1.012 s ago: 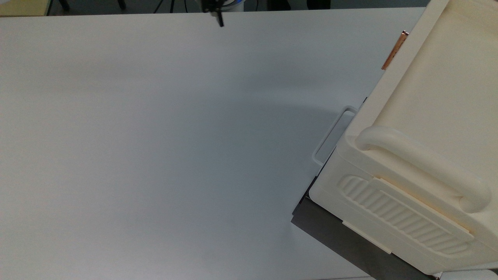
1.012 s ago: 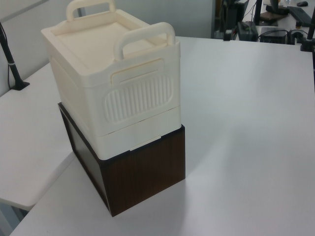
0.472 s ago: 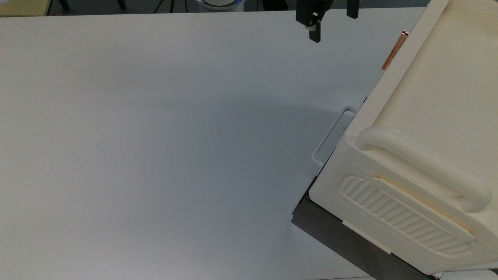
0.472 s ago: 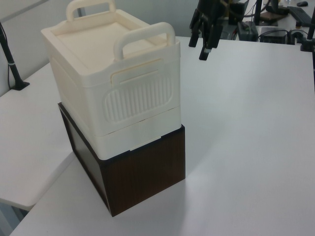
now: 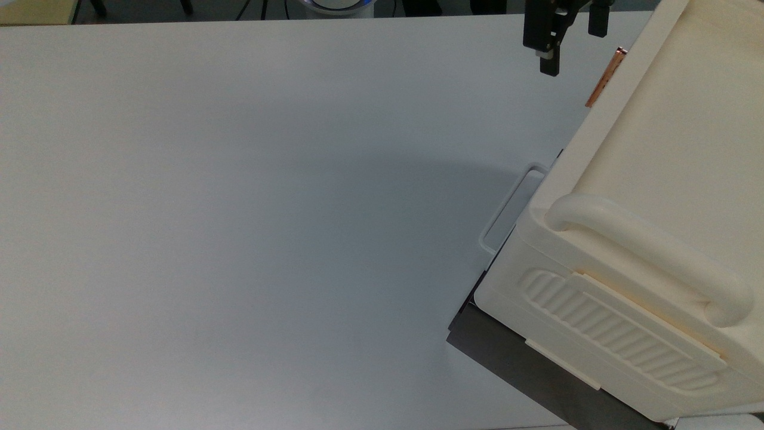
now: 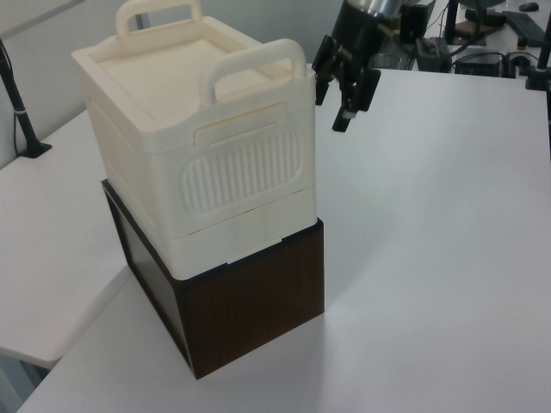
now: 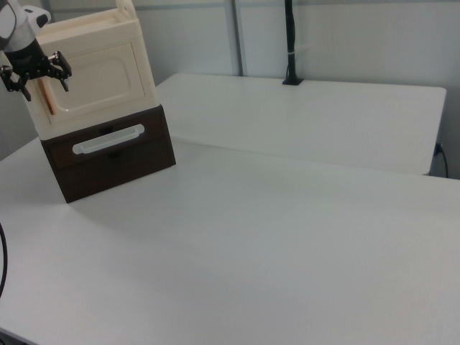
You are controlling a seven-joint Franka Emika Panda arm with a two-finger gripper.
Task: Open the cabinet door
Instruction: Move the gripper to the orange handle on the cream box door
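Note:
The cream cabinet (image 6: 198,146) stands on a dark brown box. Its cabinet door (image 7: 100,75) is a flat cream panel with a recessed field, and it sits flush with the cabinet's front. A copper-orange bar handle (image 7: 49,100) (image 5: 605,77) runs along the door's edge at the right view's left. My gripper (image 5: 572,45) (image 6: 333,103) (image 7: 44,88) hangs open in front of that edge, a short way off the handle, holding nothing. In the left view it sits just past the cabinet's far corner.
The dark brown box (image 6: 250,305) has a drawer front with a white wire loop handle (image 7: 108,139) (image 5: 507,209). Two cream carry handles (image 6: 254,64) arch over the cabinet top. A black pole (image 7: 290,43) stands clamped at the far table's back edge. The white table (image 5: 239,209) stretches wide.
My gripper has travelled from the top view's upper middle to the right, closing in on the copper handle. It has stayed at about the same height. The cabinet and door have not moved.

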